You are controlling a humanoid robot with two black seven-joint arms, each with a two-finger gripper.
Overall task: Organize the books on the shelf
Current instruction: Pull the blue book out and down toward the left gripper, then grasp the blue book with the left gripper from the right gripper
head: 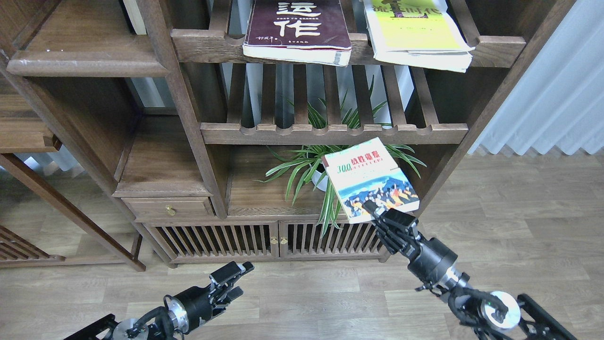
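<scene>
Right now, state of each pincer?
Left pincer: holding nothing, low over the floor; open.
Right pincer: shut on the cream "300" book, held clear of the shelves.

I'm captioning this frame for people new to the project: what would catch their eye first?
First, the cream "300" book, held in mid-air by its lower edge in the right pincer, in front of the spider plant. Next, the maroon book and the lime-yellow book lying flat on the top slatted shelf, overhanging its front rail. The left pincer hangs low over the floor.
</scene>
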